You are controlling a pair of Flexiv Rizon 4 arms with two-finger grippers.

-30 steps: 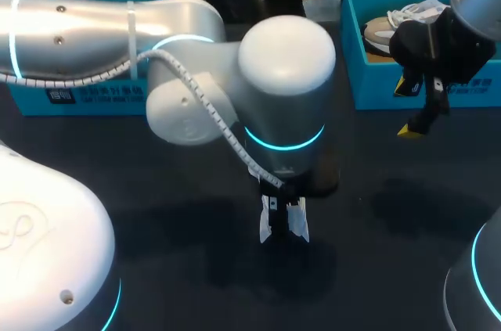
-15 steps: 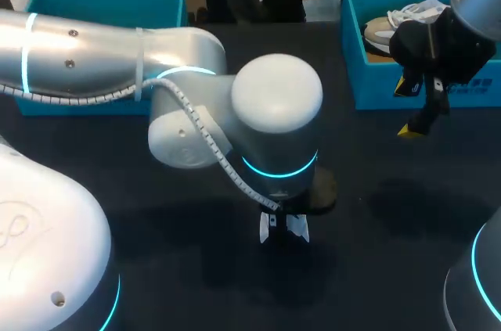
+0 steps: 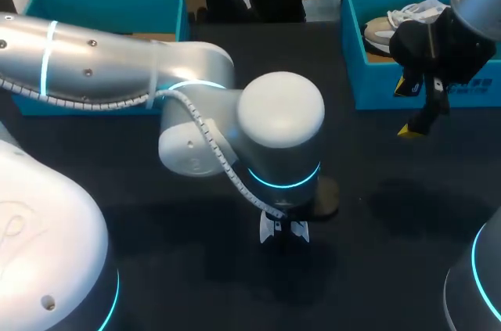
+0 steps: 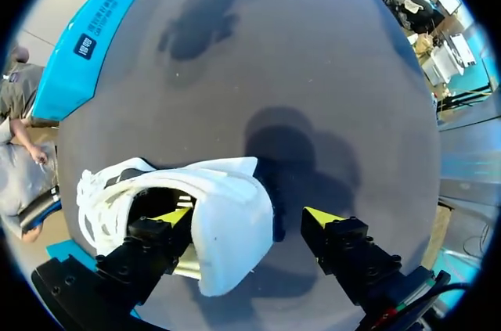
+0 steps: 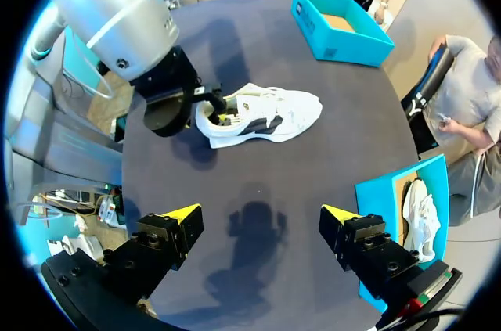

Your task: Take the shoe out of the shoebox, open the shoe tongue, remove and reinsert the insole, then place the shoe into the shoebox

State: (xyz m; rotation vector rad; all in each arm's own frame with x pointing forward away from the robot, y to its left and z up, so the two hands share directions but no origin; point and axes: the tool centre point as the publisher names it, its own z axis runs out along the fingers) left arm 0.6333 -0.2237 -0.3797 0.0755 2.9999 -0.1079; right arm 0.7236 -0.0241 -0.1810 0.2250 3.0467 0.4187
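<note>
The white shoe [image 5: 262, 116] is lying on the dark table [image 3: 376, 229], outside both boxes. My left arm [image 3: 117, 73] is reaching across to the heel end of the shoe, and the left jaws are pointing down at it. The left jaws are standing open. One yellow fingertip [image 4: 174, 216] is sitting inside the shoe's opening. The other fingertip [image 4: 322, 217] is standing outside, behind the heel, and is not touching it. The back wall of the heel is standing between the two, but they are not squeezing it. The toe of the shoe is pointing away from the left jaws.

The right jaws are hanging in the air over the table, on my right side of the shoe and well apart from it. They are spread wide and are holding nothing.

A blue shoebox [image 3: 407, 84] is sitting far from the shoe, at the back on my right, close to the right jaws. A second shoe [image 3: 383, 30] is lying inside it. Another blue box [image 3: 102, 2] is sitting far from the shoe, at the back on my left, with its top open.
</note>
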